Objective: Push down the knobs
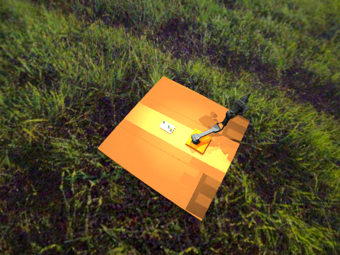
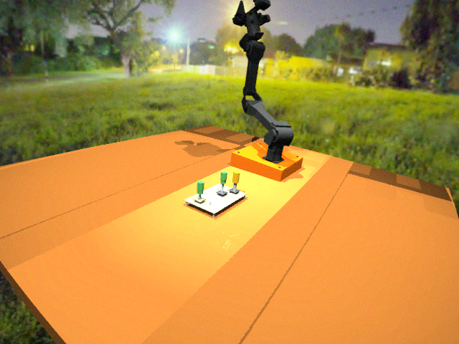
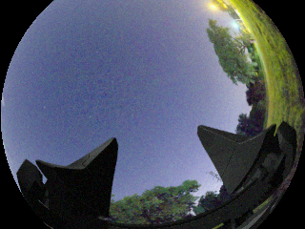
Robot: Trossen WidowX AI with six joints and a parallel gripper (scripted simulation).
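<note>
The white circuit board [image 1: 164, 127] [image 2: 219, 204] stands on short legs on the table. In the exterior view it bears a green knob [image 2: 200, 187] at its left corner, a second green knob [image 2: 223, 176] at the back and a yellow knob [image 2: 236, 177] beside that one. A thin length of shaft shows under each of the three knobs. All stand about upright. Which of them sit highest is too small to tell. My gripper [image 3: 158, 136] is open with nothing between its fingers. It points up at the sky, high above and well away from the board.
The arm stands on an orange base block [image 1: 202, 150] [image 2: 255, 167] behind the board in the exterior view. The orange table [image 1: 153, 164] [image 2: 166, 277] has a brighter yellow band under the board. Grass lies beyond the table's edges.
</note>
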